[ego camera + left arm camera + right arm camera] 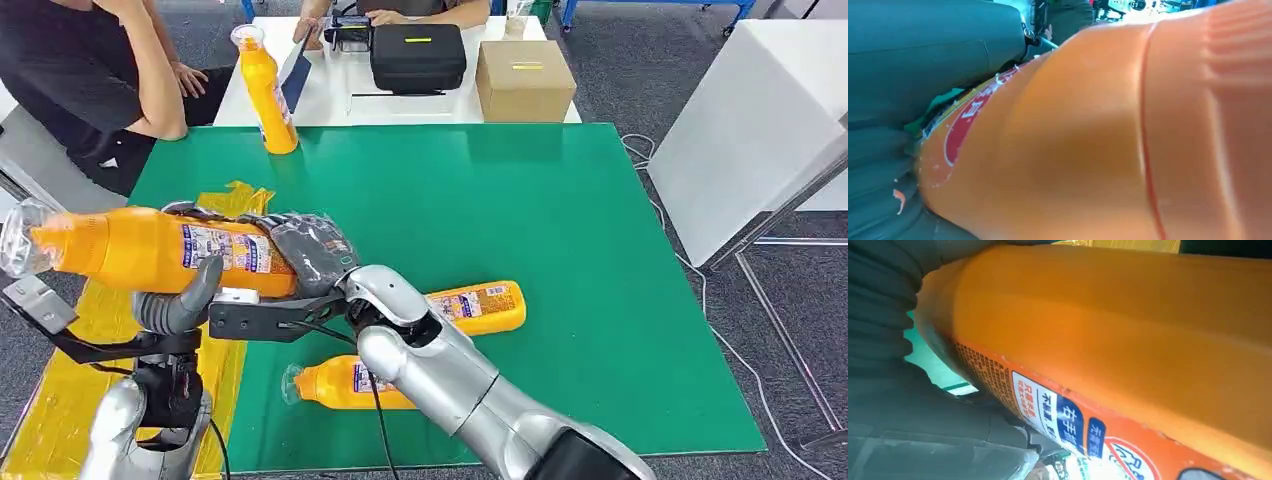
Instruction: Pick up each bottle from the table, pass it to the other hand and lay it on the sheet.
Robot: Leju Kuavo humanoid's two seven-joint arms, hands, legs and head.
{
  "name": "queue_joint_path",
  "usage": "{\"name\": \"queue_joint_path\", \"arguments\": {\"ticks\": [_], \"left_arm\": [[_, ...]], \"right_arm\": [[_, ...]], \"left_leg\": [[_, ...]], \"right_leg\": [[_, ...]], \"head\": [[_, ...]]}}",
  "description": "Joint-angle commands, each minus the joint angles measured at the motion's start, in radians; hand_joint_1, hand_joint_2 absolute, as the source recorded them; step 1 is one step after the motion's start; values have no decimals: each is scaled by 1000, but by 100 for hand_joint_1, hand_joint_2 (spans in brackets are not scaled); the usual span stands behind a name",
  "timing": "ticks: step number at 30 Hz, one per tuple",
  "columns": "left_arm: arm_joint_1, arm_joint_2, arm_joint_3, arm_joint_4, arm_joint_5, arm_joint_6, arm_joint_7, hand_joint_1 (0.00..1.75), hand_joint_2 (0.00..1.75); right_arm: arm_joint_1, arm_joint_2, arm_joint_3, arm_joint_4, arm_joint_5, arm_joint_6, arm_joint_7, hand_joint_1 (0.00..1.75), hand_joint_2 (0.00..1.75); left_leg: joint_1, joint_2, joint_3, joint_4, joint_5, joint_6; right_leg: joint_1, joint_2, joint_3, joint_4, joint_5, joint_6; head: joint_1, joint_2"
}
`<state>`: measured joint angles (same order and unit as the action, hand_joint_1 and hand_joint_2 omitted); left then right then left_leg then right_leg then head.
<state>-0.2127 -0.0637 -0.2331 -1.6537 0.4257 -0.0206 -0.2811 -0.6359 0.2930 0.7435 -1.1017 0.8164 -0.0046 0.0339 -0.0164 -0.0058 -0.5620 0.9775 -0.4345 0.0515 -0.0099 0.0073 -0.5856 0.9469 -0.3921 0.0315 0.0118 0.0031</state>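
Observation:
An orange bottle (150,250) with a clear cap hangs level above the left edge of the green mat (560,220), cap pointing left. My right hand (305,250) is open at its base end. My left hand (185,300) comes up from below, thumb pressed to the bottle's underside and fingers (182,210) showing over its top. Close up, the bottle's orange body (1088,140) lies against the left hand, and its labelled side (1108,355) against the right hand. Two more orange bottles lie on the mat, one (485,305) behind my right arm and one (335,382) under it. Another bottle (268,90) stands upright at the mat's far left corner. The yellow sheet (60,410) lies on the left part of the mat.
A person's arm (150,90) leans at the far left. Behind the mat, a white table holds a black case (418,55) and a cardboard box (525,80). Another white table (760,120) stands at the right.

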Motion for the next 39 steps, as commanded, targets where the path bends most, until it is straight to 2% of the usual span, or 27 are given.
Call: {"name": "queue_joint_path", "arguments": {"ticks": [1, 6, 23, 29, 33, 35, 36, 37, 39], "left_arm": [[-40, 4, 37, -49, -4, 35, -3, 175, 175], [-8, 9, 92, -94, -25, 61, 2, 175, 175], [-6, 8, 91, -91, -35, 66, -2, 175, 175], [61, 46, 170, -105, -55, 85, -32, 175, 175], [102, 75, 202, -67, -229, 174, -121, 175, 175], [118, 70, 233, -47, -301, 251, -159, 175, 175], [124, 76, 241, -28, -407, 339, -196, 175, 175], [117, 92, 233, 16, -498, 404, -218, 175, 175], [70, 116, 216, 129, -572, 446, -229, 175, 175]], "right_arm": [[-9, -50, -19, 124, -29, -16, -53, 0, 0], [4, -94, -73, -27, -76, 6, -60, 0, 0], [12, -95, -73, -44, -76, 6, -59, 0, 0], [53, -172, -163, -290, -141, 61, -54, 0, 0], [162, -252, -249, -453, -140, 54, -78, 0, 0], [219, -283, -294, -522, -159, 54, -86, 0, 0], [242, -296, -316, -555, -170, 56, -88, 0, 0], [254, -324, -333, -589, -203, 71, -88, 0, 0], [249, -366, -349, -609, -260, 98, -86, 0, 0]], "left_leg": [[2, -2, 3, 0, -1, -3], [1, -2, 1, 0, -1, -2], [1, -1, 2, 1, -2, -4], [1, -1, 2, 1, -3, -4], [2, -4, 5, -1, -2, -4], [2, -5, 4, 0, -2, -4], [1, -5, 3, -1, -1, -3], [2, -5, 4, -1, -2, -4], [1, -7, 4, -1, -2, -4]], "right_leg": [[2, -3, 4, -1, -1, -1], [1, -2, 2, 0, -1, -1], [1, -1, 4, 0, -2, -1], [1, -1, 4, 1, -3, -1], [2, -5, 7, -2, -3, -1], [2, -5, 7, -2, -3, -1], [1, -5, 6, -2, -2, -1], [2, -6, 7, -2, -3, -1], [1, -7, 7, -2, -3, -1]], "head": [[0, 0], [0, 0], [0, 0], [0, 0], [0, 0], [0, 0], [0, 0], [0, 0], [0, 0]]}}
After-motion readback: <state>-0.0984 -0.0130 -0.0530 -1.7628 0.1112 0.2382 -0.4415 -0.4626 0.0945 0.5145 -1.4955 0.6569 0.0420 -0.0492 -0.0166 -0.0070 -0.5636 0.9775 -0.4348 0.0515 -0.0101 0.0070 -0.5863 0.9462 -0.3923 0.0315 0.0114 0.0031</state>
